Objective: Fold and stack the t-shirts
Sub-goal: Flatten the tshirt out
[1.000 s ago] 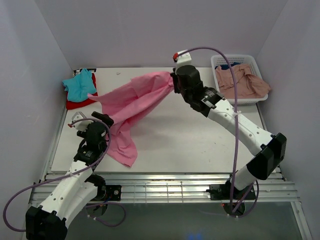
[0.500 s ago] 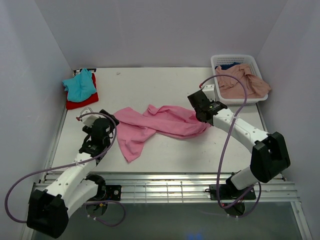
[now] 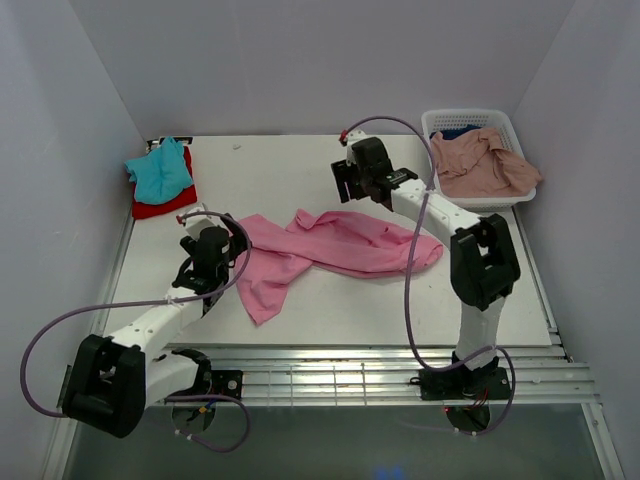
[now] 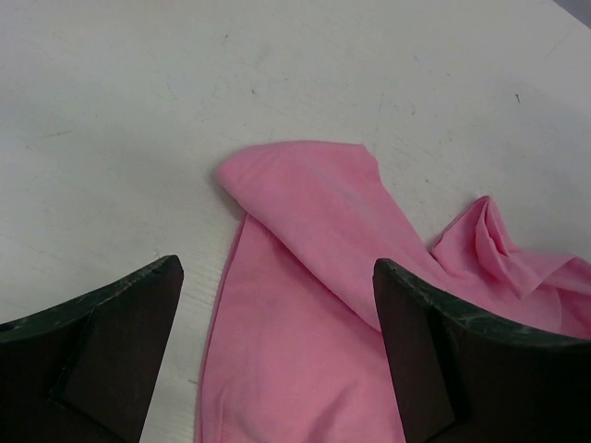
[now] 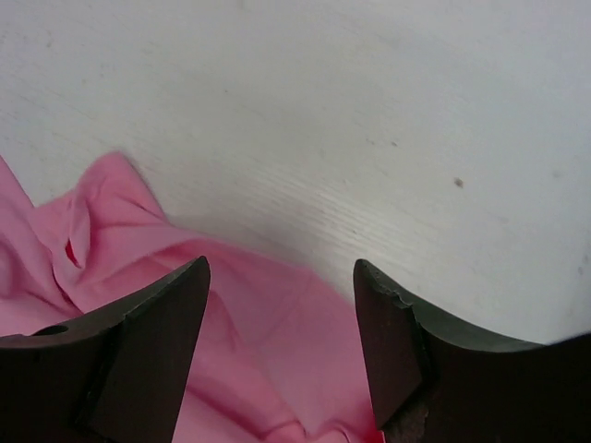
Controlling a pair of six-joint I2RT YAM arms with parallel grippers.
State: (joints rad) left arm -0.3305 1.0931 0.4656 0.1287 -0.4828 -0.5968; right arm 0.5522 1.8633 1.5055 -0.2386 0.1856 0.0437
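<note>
The bright pink t-shirt lies loose and crumpled in a long band across the middle of the table, held by neither gripper. My left gripper hovers at its left end, open, with pink cloth showing below and between the fingers. My right gripper is open above the shirt's far edge; beneath its fingers I see the pink cloth and bare table. A teal t-shirt rests on a red one at the back left.
A white lattice basket stands at the back right, holding a dusty salmon-pink shirt over a dark blue one. Grey walls close in the table on three sides. The metal rail runs along the near edge.
The right gripper opened and let go of the pink shirt, which dropped from a raised stretch onto the table. The right arm then drew back toward the far middle. The left arm edged forward.
</note>
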